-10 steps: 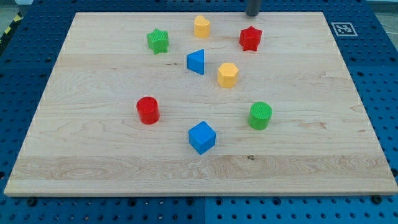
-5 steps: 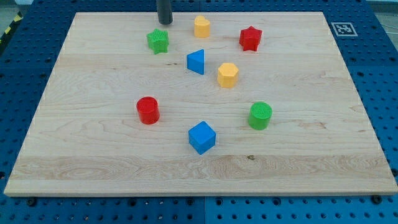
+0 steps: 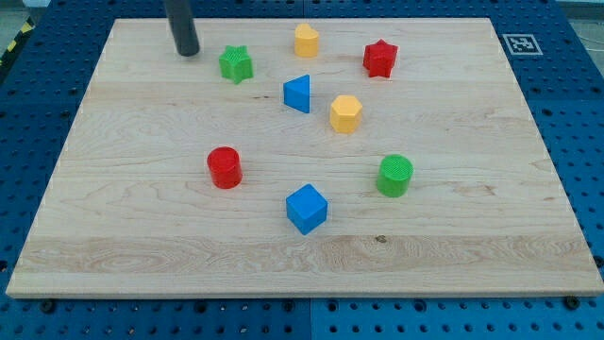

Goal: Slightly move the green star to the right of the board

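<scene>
My tip (image 3: 187, 51) down on the wooden board (image 3: 142, 236) near the view's top left, at about nine to ten o'clock from the green star (image 3: 235, 64), close beside it but apparently not touching, though the gap is small and hard to judge. No fingers on this rod, so nothing opened, closed or held. Green star near the top edge, left of centre. Yellow block (image 3: 306, 41), shape unclear, at two o'clock from the star; red star (image 3: 379, 59) farther toward three o'clock. Blue triangle (image 3: 297, 93) at four o'clock, yellow hexagon (image 3: 345, 113) beyond it. Red cylinder (image 3: 225, 167) at six o'clock, well apart. Blue cube (image 3: 306, 208) and green cylinder (image 3: 394, 176) lower still.
</scene>
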Controlling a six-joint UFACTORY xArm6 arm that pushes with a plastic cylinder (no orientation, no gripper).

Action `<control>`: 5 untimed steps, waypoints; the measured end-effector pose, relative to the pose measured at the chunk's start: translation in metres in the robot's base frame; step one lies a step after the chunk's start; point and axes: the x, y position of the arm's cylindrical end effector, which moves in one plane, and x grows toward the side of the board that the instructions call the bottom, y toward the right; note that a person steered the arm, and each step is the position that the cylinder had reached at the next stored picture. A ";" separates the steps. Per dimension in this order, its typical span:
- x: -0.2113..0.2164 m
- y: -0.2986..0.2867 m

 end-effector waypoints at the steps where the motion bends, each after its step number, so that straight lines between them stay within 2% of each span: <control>1: 0.018 -0.007; 3: 0.073 -0.007; 4: 0.079 -0.007; 5: 0.065 -0.007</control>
